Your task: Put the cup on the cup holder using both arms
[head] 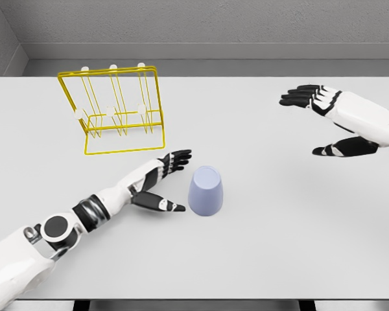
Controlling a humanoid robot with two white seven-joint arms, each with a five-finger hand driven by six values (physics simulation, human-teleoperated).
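A pale lavender cup [205, 191] stands upside down on the white table, near the middle. My left hand [176, 181] lies just left of it, open, fingers spread toward the cup with a small gap between thumb tip and cup wall. The yellow wire cup holder [117, 111] with white-tipped pegs stands upright at the back left, behind the left hand. My right hand [314, 123] hovers open at the right side, far from the cup, palm facing left, holding nothing.
The white table [259, 246] stretches wide, with its front edge at the bottom of the view. A grey wall runs behind the table's far edge. Nothing else stands on the surface.
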